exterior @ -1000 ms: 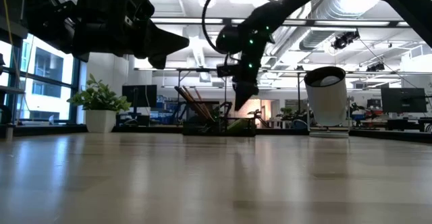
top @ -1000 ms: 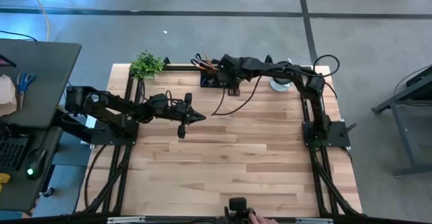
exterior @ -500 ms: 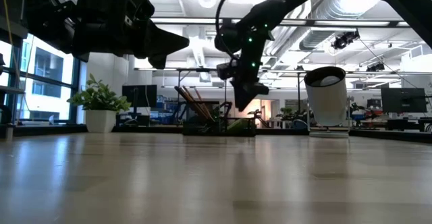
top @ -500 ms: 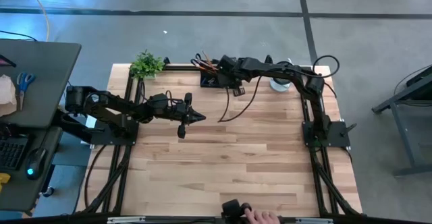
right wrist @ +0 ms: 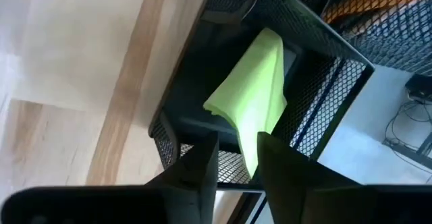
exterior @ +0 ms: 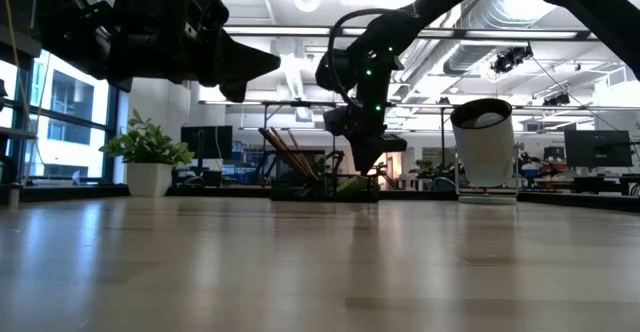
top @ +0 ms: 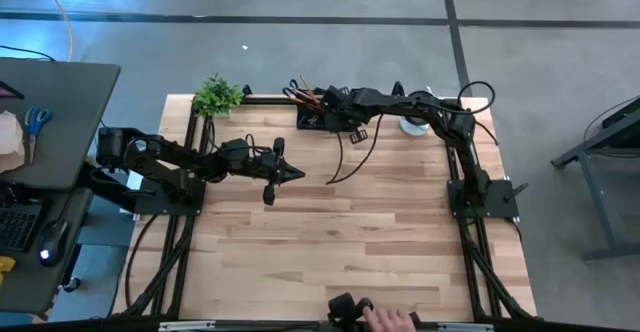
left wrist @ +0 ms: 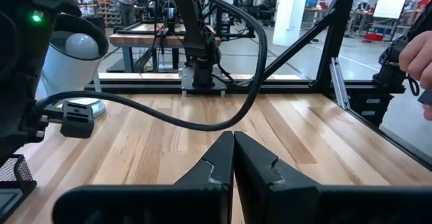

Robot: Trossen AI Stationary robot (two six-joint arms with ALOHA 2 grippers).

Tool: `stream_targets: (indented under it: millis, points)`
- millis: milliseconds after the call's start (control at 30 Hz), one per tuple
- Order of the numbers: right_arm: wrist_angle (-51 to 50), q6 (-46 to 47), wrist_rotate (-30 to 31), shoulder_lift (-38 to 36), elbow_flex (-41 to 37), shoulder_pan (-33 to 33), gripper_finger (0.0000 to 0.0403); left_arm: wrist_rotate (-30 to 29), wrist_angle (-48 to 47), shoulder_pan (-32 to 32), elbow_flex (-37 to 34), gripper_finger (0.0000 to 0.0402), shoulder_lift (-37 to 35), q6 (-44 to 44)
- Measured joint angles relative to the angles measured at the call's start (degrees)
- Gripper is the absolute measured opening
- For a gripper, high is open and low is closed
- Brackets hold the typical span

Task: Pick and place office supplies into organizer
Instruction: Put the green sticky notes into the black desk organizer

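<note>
right hand (right wrist: 236, 158): over the organizer at the desk's 12 o'clock edge in the high view (top: 345, 122); fingers (right wrist: 196, 166) slightly spread with a narrow gap, pinching nothing; tips point down into the tray
sticky-note pad (right wrist: 253, 102): lime-green, tilted inside a front mesh compartment of the organizer, leaning on the mesh wall, just past the right fingertips; contact with the fingers can't be told
organizer (right wrist: 317, 96): black mesh tray (exterior: 310, 187), at 12 o'clock on the desk (top: 310, 120); low view shows it on the far edge under the right hand
pencils (exterior: 285, 152): orange and wooden, standing slanted in the organizer's back part, leaning toward 10 o'clock in the high view; orange ends also seen through the mesh in the right wrist view (right wrist: 351, 5)
left hand (left wrist: 233, 158): fingers pressed together, holding nothing; hovers above the desk at about 9 o'clock from centre in the high view (top: 290, 173), well apart from the organizer
desk lamp: white and silver, on the desk at about 1 o'clock, right of the organizer in the low view
plant (top: 217, 96): small green potted one, at the desk's 11 o'clock corner
desk (top: 340, 242): light wood planks
person's hand (top: 388, 320): at the desk's 6 o'clock edge, on a dark device
</note>
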Motion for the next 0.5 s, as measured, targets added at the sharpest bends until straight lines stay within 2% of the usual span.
stream_targets:
  millis: [233,500]
  points:
    - [-0.3,-0.2,-1.5,0.0,0.0,-1.1,0.0070,0.0,0.0,0.0,0.0,0.0001,0.0,0.0]
    - [0.7,1.1,-2.1,0.4,0.0,-1.9,0.0067,0.0,0.0,0.0,0.0,0.0001,0.0,0.0]
